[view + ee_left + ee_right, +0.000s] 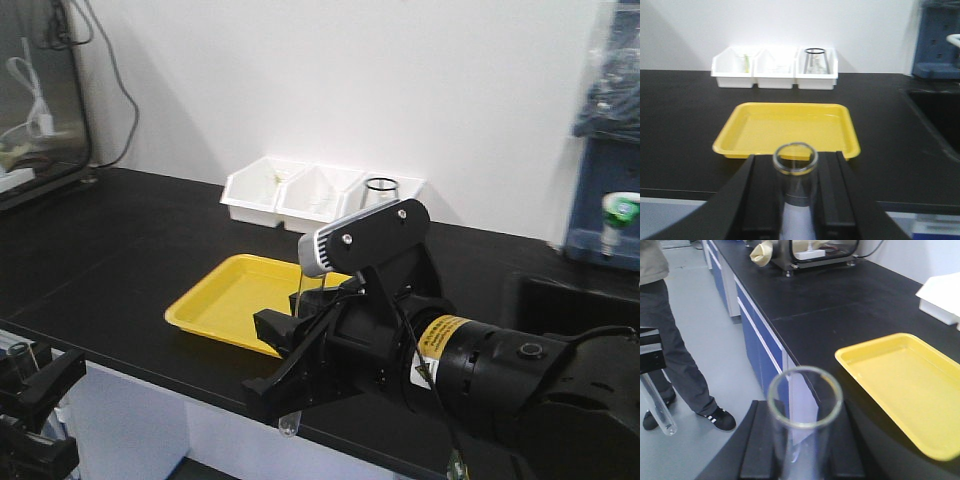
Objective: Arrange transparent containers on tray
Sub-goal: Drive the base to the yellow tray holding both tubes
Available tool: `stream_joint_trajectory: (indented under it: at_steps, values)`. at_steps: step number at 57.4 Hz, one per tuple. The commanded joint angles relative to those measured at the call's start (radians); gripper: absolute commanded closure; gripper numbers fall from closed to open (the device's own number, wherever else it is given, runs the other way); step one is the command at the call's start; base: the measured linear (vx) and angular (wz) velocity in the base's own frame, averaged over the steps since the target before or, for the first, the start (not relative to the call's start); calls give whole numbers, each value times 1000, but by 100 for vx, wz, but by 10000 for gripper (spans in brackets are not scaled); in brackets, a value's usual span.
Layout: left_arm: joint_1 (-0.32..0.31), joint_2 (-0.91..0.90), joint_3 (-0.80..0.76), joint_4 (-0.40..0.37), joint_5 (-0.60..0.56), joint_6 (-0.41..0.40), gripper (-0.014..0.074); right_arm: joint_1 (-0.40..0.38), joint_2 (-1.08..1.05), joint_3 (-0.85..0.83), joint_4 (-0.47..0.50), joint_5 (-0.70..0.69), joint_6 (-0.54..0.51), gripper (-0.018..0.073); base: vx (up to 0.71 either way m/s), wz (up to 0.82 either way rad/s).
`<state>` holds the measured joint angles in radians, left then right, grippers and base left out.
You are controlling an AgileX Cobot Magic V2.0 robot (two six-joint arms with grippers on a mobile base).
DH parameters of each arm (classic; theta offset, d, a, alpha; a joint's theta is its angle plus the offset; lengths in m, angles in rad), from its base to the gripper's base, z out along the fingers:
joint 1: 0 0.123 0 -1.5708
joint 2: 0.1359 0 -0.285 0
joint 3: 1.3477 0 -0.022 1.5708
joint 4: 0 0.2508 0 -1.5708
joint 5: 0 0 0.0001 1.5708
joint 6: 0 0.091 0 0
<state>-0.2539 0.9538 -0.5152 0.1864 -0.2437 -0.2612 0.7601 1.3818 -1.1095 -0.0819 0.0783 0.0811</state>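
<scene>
A black counter [680, 115] spans the middle of the left wrist view. The yellow tray [790, 130] lies at its centre, and a row of white bins [775, 70] stands beyond it against the wall, apart from the tray. At the bottom edge the left gripper [796, 212] is clamped on a clear test tube [795, 172], its mouth toward the camera, just below the tray's near rim in the frame. In the right wrist view the right gripper [802, 455], at lower centre, grips a second test tube [804, 410] the same way; the tray sits apart at the right of the frame
</scene>
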Motion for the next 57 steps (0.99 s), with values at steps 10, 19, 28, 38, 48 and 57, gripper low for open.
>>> stream_joint_trajectory:
  at_steps: [10,19,28,38,48,57]
  values:
    - [-5,-10,-37,-13,-84,-6,541,-2,-34,-37,-8,-84,-10,522,24,34]
    - [-5,-10,-37,-13,-84,-6,541,-2,-34,-37,-8,-84,-10,522,25,28]
    - [-5,-10,-37,-13,-84,-6,541,-2,-34,-37,-8,-84,-10,522,25,20]
    - [-5,-10,-37,-13,-84,-6,541,-2,-34,-37,-8,-84,-10,522,23,7]
    - [-5,-10,-37,-13,-84,-6,541,-2,-34,-37,-8,-84,-10,522,21,-6]
    - [-5,-10,-37,-13,-84,-6,541,-2,-34,-37,-8,-84,-10,522,19,-16]
